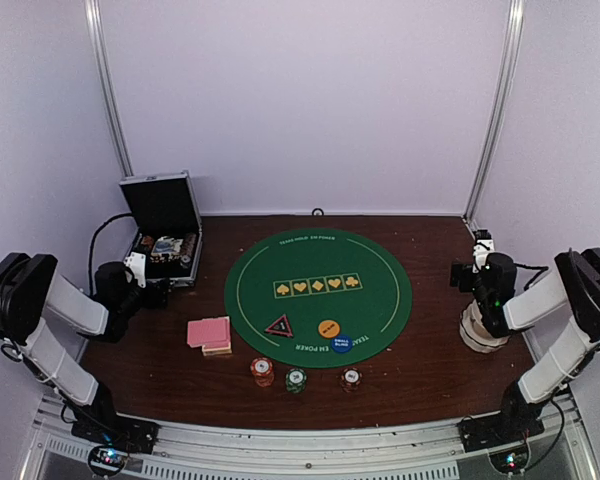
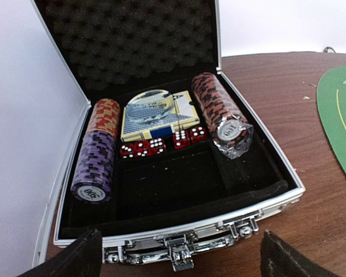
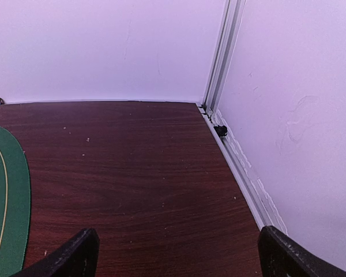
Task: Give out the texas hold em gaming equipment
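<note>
The dark brown wooden tabletop (image 1: pixel 430 385) is set up like a card room. The round green felt mat (image 1: pixel 280 260) lies flat in the middle, where either arm can reach it. Back left stands the silver-edged black case (image 1: pixel 162 203) with its foam-lined lid propped upright, so everything inside is on show. The left wrist view has a purple-and-orange roll of chips (image 2: pixel 95 156), a red-and-black roll of chips (image 2: pixel 222 112), a boxed deck (image 2: pixel 158 118) and a row of red dice (image 2: pixel 155 144) between them.

The left pincer (image 2: pixel 180 257) hovers right at the case's front latch, jaws spread wide with nothing between them. To me it looks lined up for a reach inside. The right pincer (image 3: pixel 173 254) is just as wide and just as empty, facing bare wood at the far right corner, apparently parked out of the way.

Now the gear already out. A stack of pink-red-backed playing cards (image 1: pixel 209 332) sits on the wood just beside the mat's near-left edge. Three short stacks of striped poker chips (image 1: pixel 296 379) line up along the near rim. On the felt itself are the black-red triangle (image 1: pixel 279 325), the orange marker disc (image 1: pixel 328 328) and the blue marker disc (image 1: pixel 341 343), the two discs touching. All of it is bunched at the near edge, so I judge the sharing-out has barely begun.
</note>
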Motion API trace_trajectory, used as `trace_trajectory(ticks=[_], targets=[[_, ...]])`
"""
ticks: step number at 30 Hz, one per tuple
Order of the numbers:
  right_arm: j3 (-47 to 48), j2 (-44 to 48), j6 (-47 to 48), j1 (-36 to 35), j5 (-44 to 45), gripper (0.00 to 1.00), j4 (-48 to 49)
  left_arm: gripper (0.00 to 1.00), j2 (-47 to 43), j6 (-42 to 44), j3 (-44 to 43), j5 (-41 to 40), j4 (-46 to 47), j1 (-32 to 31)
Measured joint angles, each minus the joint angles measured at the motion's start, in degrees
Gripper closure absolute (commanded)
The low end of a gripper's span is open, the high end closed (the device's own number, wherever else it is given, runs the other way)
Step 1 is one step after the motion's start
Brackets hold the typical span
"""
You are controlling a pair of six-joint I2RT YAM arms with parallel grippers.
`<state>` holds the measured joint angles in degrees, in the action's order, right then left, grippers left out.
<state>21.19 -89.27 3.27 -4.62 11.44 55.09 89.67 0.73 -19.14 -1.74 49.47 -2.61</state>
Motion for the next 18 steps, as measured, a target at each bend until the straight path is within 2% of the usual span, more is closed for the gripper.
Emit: trace_trajectory(ticks=[13, 16, 18], targets=[[0.07, 0.22, -0.63, 0.24, 0.98, 0.01, -0.76, 0.03, 0.0, 0.0, 0.0, 0.0, 0.0, 0.0], [2.03, 3.52, -1.57, 0.26, 4.09, 0.01, -8.17, 0.03, -0.17, 0.0, -0.11, 0.0, -0.76, 0.0], [6.4, 7.43, -2.58, 0.37, 5.62, 0.01, -16.68, 0.02, -1.29, 0.02, -0.96, 0.02, -4.22, 0.0]])
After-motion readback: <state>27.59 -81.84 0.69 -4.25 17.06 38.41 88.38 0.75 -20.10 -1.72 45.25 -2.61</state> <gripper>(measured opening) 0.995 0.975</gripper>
